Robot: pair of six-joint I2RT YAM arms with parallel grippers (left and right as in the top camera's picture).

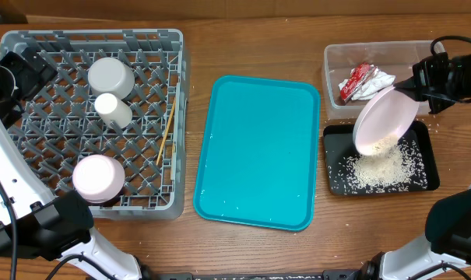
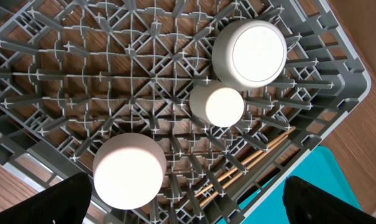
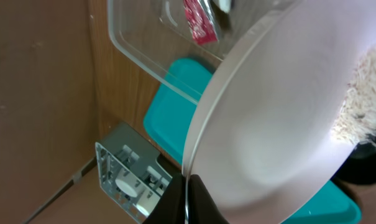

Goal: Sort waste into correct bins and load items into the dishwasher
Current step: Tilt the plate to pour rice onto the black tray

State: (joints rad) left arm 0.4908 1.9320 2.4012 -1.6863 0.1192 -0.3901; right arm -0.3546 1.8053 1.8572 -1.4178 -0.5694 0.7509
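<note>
My right gripper is shut on the rim of a light pink plate, tilted over the black tray. White rice scraps lie on that tray and some cling to the plate. The clear tub holds the crumpled napkin and the red-and-white sauce packet. The grey dish rack holds a cup, a bowl, another round white dish and the chopsticks. My left gripper is open above the rack.
A teal serving tray lies between the rack and the bins. The right arm's base stands at the front right, the left arm's base at the front left.
</note>
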